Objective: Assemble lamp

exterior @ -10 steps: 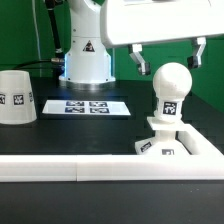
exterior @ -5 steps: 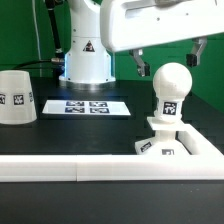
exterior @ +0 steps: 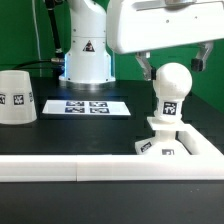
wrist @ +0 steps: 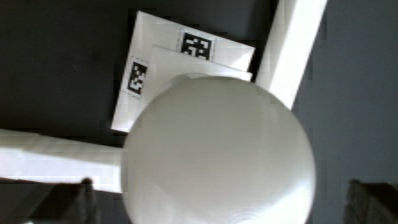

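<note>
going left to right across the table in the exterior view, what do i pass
shade → marker board → bulb, which stands on the base at the exterior view's right

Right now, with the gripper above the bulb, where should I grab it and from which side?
Probably by the round head of the bulb, coming from straight above. It stands upright on the base, its head is the widest exposed part, and the open gripper hangs over it with a finger to each side. The neck sits low against the base, so it looks harder to reach.
</note>
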`<state>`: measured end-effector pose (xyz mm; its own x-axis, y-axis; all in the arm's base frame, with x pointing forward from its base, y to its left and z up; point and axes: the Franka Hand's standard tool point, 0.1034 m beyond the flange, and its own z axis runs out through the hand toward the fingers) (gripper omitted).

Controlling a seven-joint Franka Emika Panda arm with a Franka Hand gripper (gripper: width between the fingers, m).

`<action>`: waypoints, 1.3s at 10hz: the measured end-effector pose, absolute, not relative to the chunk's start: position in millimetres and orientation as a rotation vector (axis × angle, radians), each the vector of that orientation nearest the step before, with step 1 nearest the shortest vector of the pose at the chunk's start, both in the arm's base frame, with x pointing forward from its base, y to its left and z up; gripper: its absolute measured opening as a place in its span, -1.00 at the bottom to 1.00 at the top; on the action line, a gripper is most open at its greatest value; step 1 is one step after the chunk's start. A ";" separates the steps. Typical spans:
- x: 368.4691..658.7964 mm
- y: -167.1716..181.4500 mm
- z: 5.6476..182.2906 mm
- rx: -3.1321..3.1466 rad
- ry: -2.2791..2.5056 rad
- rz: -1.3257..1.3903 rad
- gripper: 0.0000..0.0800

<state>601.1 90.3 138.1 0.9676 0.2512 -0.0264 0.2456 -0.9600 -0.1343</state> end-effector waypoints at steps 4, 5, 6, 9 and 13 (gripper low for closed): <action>605.8 88.2 132.6 -3.000 -0.507 -0.012 0.75; 605.6 89.1 131.0 -2.998 -0.521 -0.025 0.75; 604.3 89.2 129.1 -2.998 -0.519 -0.026 0.75; 599.8 87.0 123.4 -2.998 -0.512 -0.008 0.75; 599.6 86.6 122.4 -2.998 -0.511 -0.005 0.44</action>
<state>599.6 86.6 122.4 0.9438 0.3300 0.0203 0.3303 -0.9387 -0.0982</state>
